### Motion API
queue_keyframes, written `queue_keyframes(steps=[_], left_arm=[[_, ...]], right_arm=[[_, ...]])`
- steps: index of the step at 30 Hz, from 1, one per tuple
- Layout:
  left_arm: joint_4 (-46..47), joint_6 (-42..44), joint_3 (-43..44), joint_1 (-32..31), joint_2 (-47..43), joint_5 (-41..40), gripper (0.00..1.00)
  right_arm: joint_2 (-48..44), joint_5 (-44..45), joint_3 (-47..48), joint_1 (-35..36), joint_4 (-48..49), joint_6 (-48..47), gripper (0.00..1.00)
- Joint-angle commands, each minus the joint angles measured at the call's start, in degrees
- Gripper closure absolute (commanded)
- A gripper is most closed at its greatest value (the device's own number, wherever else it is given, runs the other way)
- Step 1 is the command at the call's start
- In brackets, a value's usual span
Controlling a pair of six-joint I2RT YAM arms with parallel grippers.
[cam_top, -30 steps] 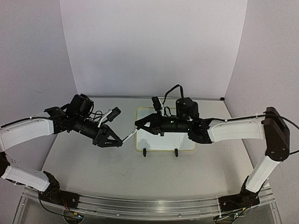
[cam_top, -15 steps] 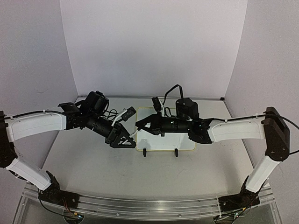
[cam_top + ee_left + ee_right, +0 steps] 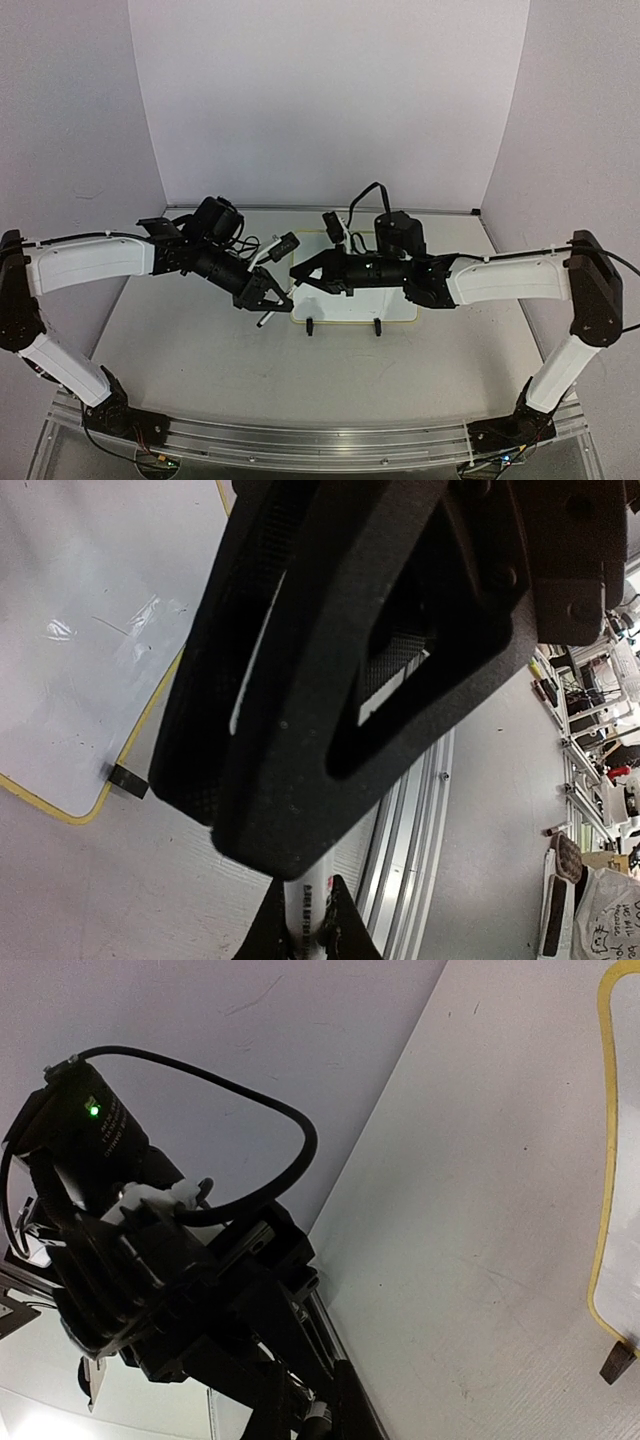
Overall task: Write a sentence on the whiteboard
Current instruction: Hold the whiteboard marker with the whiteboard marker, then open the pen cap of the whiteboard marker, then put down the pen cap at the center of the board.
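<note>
The whiteboard [image 3: 345,306] lies flat at the table's centre; its yellow rim [image 3: 601,1200] and bare white face [image 3: 80,650] show in the wrist views. No sentence shows on the parts of the board I can see. My left gripper [image 3: 268,297] hovers at the board's left edge, shut on a white marker [image 3: 264,319] whose end sticks out below it. The marker's barrel [image 3: 305,912] sits between the left gripper [image 3: 305,938] tips. My right gripper [image 3: 297,274] meets it from the right above the board, shut, apparently on the marker's other end [image 3: 314,1412].
Two black clip feet [image 3: 310,326] stand at the board's near edge. An aluminium rail [image 3: 300,440] runs along the table's front. White walls close in the back and sides. The right arm lies across most of the board.
The left arm swung right to meet the right gripper. Its jaws opened, then shut on the marker, which now points more steeply down. The right arm barely moved.
</note>
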Motion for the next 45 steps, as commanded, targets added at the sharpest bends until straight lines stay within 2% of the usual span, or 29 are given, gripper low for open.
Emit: queue_keyframes(steps=[1, 10, 17, 20, 24, 30, 33, 37, 41, 45], left_arm=[[0.7, 2.2, 1.6, -0.7, -1.5, 0.8, 1.0], [-3.1, 4.9, -0.5, -0.7, -2.6, 2.2, 1.0], [-5.6, 5.5, -0.5, -0.6, -3.7, 0.6, 1.0], [-2.2, 0.9, -1.8, 0.9, -4.4, -1.1, 1.0], [7.7, -8.4, -5.3, 4.3, -7.1, -4.8, 1.0], [24.0, -25.2, -14.9, 6.0, -12.8, -16.9, 0.98], [26.6, -29.0, -16.6, 6.0, -13.2, -20.2, 0.98], [31.4, -33.1, -18.5, 6.0, -14.4, -21.6, 0.98], [32.3, -34.9, -19.6, 6.0, -16.5, -23.7, 0.98], [31.5, -35.4, -19.8, 5.9, -16.9, -23.7, 0.97]], right_arm=[[-4.4, 4.8, -1.9, -1.1, -2.5, -1.1, 1.0], [-18.5, 14.9, -7.7, -6.1, -7.4, -3.7, 1.0], [-27.8, 23.6, -7.4, -8.6, -21.1, -10.0, 1.0], [-32.0, 32.7, -4.5, -9.2, -34.0, -14.2, 1.0], [-31.4, 42.6, 0.0, -9.5, -52.3, -16.5, 1.0], [-26.2, 51.1, -2.7, -10.3, -69.7, -9.5, 1.0], [-22.4, 50.1, -6.3, -12.6, -69.4, -7.2, 1.0], [-18.3, 46.7, -9.7, -15.7, -64.1, -7.3, 1.0], [-15.0, 42.0, -12.6, -19.0, -59.2, -8.2, 1.0], [-12.0, 40.0, -13.3, -20.2, -56.9, -8.9, 0.93]])
